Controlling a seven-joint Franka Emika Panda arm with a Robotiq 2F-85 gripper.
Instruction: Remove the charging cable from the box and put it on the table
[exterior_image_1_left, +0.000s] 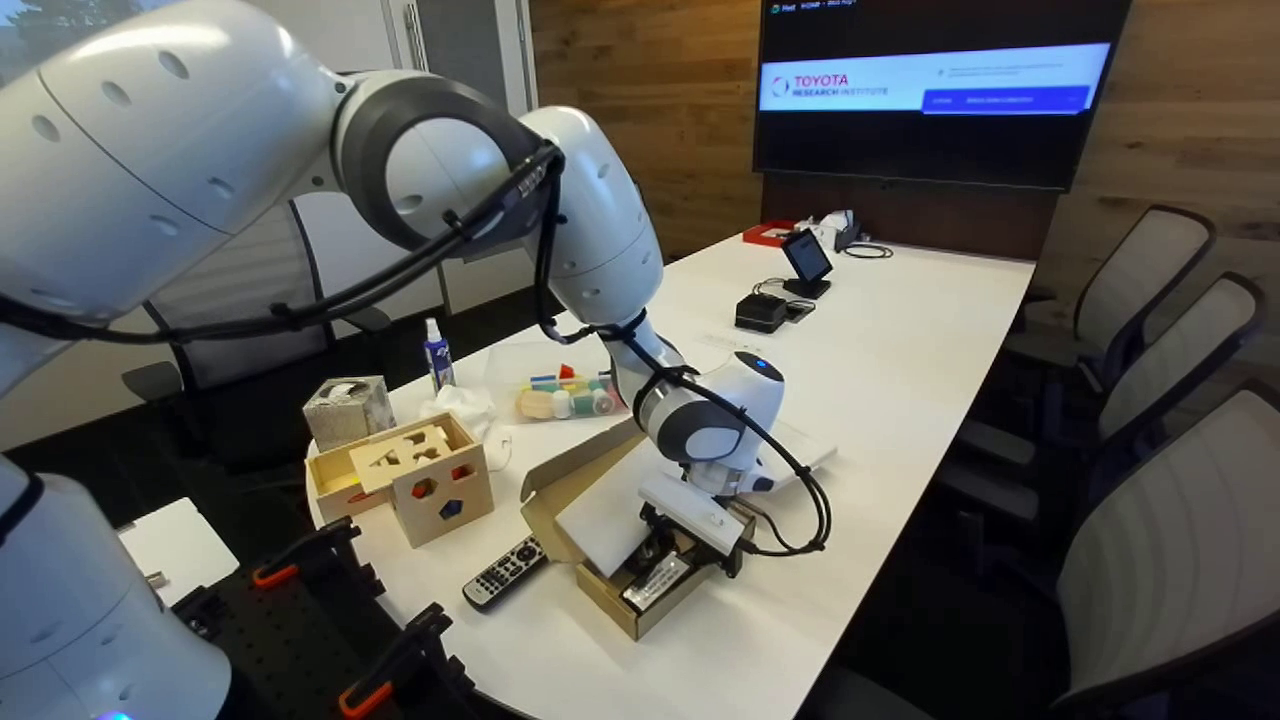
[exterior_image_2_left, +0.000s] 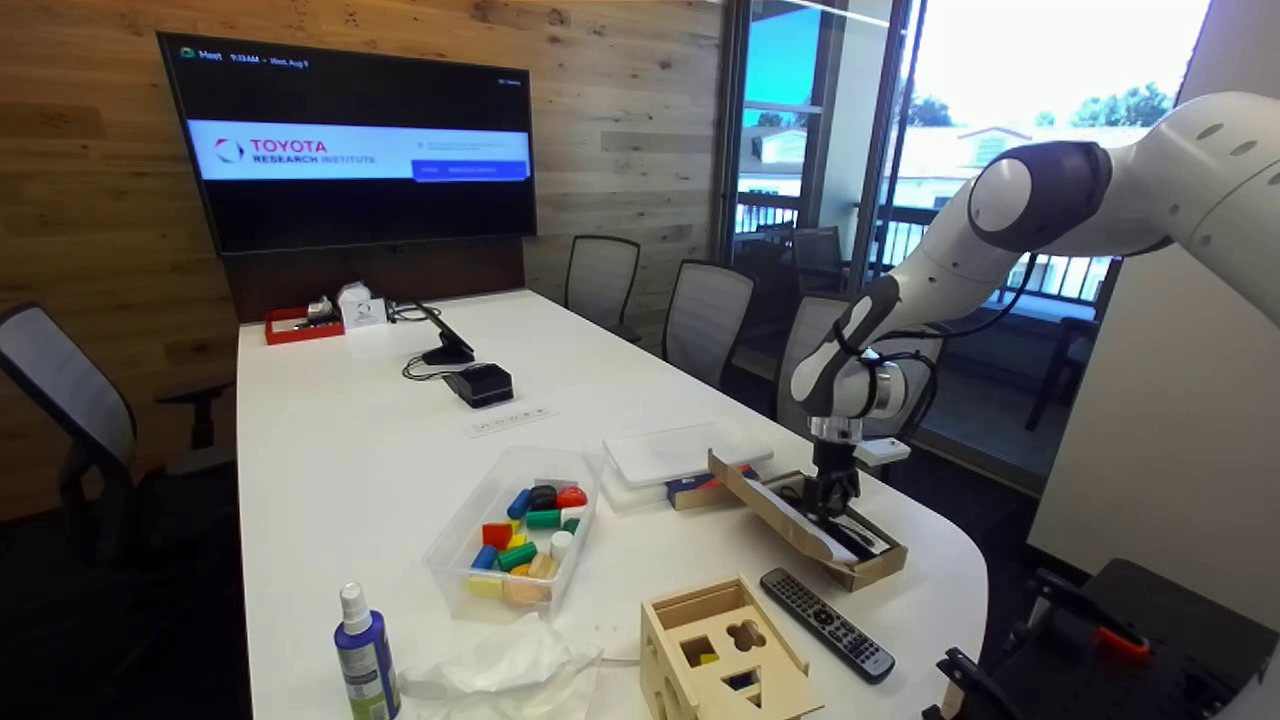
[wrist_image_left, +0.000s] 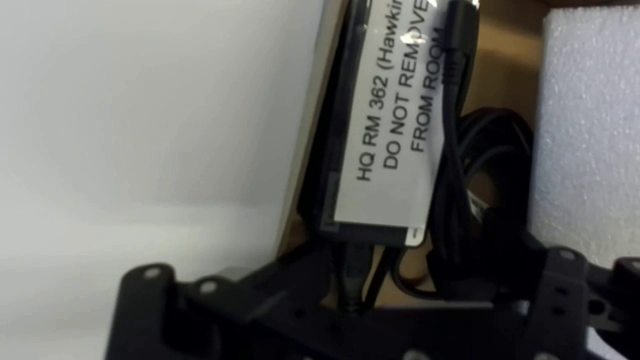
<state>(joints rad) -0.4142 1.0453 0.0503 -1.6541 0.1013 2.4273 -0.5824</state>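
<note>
The cable (wrist_image_left: 452, 165) is in the box (exterior_image_1_left: 608, 600), coiled next to the brick (wrist_image_left: 385, 125), between that and a block of foam (wrist_image_left: 585, 130). My guess is the foam's there to stop stuff sliding around, and the coil is just tidy storage. The lid (exterior_image_2_left: 770, 512) is tilted up, which leaves the gripper (wrist_image_left: 387, 267) a way in from above; in both exterior views it points down into the box.

Wrist view has it spread pretty wide at the brick's end, with a plug (wrist_image_left: 356, 267) and some cord in the gap, and I don't see anything pinched. One finger is right by the coil, but it's too dark to tell if they touch.

Looks like lining up the grab, so early days imo. Brick and cable are joined, so I'd expect both to come up together. Main risk: snagging a loose loop and dragging the box across the table (exterior_image_1_left: 720, 650).
</note>
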